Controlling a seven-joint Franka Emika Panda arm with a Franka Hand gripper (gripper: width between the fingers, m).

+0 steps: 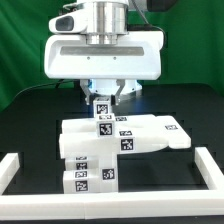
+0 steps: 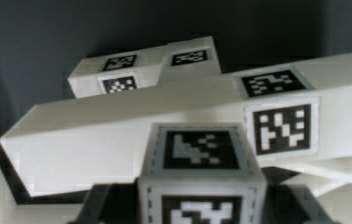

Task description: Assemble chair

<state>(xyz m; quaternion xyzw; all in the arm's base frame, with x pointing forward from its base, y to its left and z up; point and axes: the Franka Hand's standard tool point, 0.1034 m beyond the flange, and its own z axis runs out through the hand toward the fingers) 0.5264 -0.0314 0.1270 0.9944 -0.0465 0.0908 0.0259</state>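
Backdrop: green wall behind a black tabletop (image 1: 30,120).
Chair parts: chunky white tagged pieces; a wide panel (image 1: 140,135) sits raised above mid-tabletop, a block (image 1: 88,178) just in front of it.
Held piece: a small tagged post (image 1: 101,112) stands upright at the panel's far edge.
End effector (image 1: 103,97): pinching the post's top.
Border: white rails (image 1: 15,170) frame the near edge.
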